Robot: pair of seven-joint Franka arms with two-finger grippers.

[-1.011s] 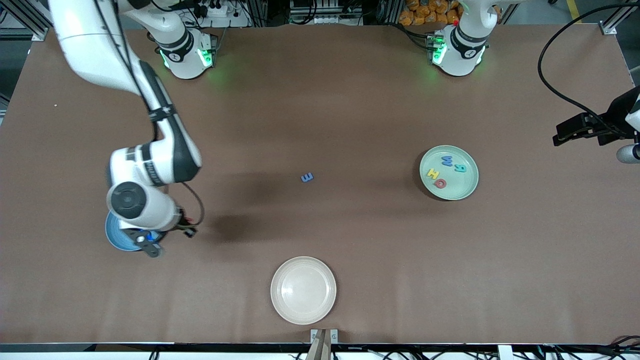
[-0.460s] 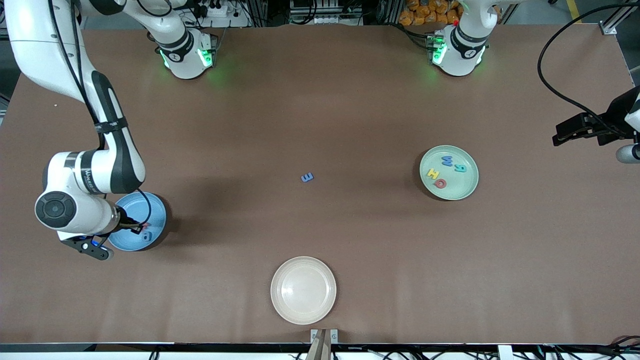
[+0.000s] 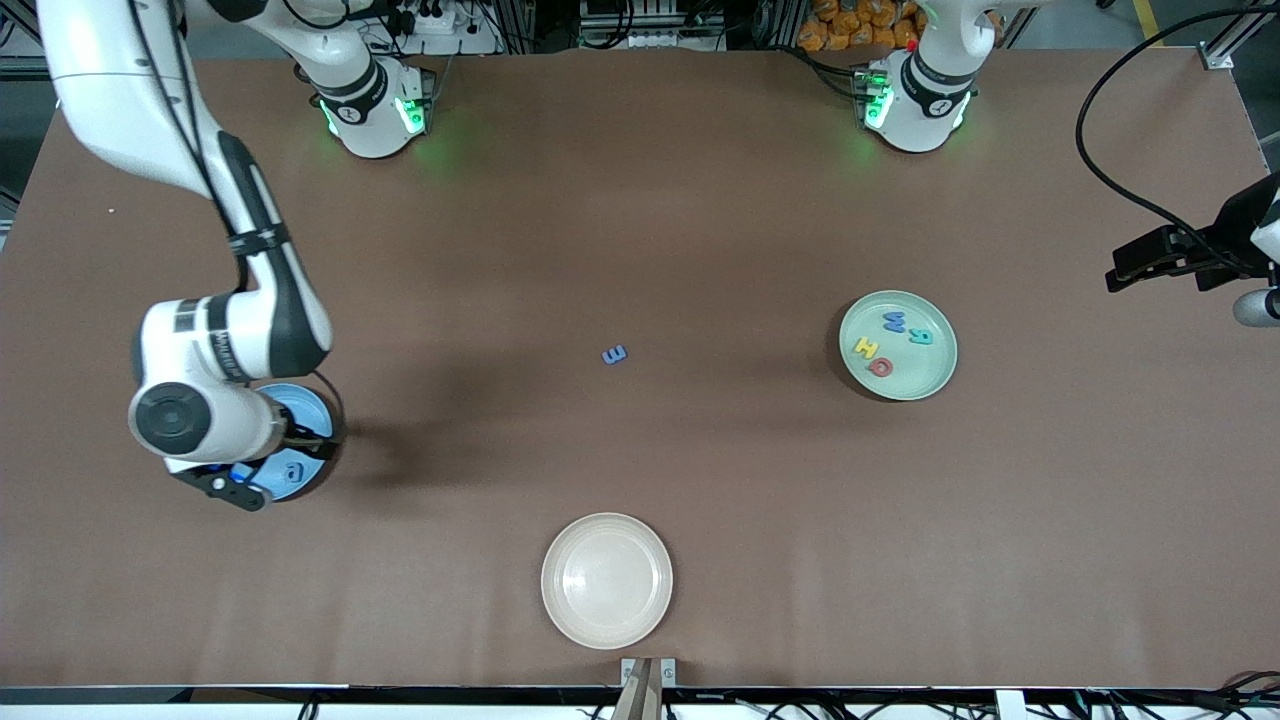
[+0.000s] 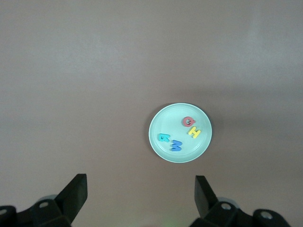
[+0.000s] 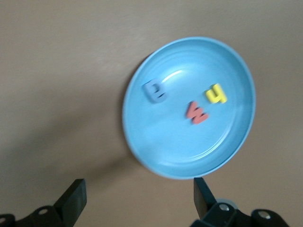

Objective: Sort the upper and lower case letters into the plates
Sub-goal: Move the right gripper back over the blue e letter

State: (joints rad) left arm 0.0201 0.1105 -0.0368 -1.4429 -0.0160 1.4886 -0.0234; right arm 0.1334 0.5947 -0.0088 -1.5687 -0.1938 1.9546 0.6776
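Drop step done, we think. Right gripper (image 5: 137,201) over blue plate (image 3: 310,400), fingers apart, holding nothing. Three letters in it. Blue letter (image 3: 614,354) alone mid-table: we grab next. Mint plate (image 3: 935,380) holds four. Left gripper (image 4: 141,196) waits, fingers wide, empty.

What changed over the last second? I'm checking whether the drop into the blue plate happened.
The right gripper shifted over the blue plate and opened; three letters lie in it. The left gripper, mint green plate, loose blue letter and beige plate stayed put.
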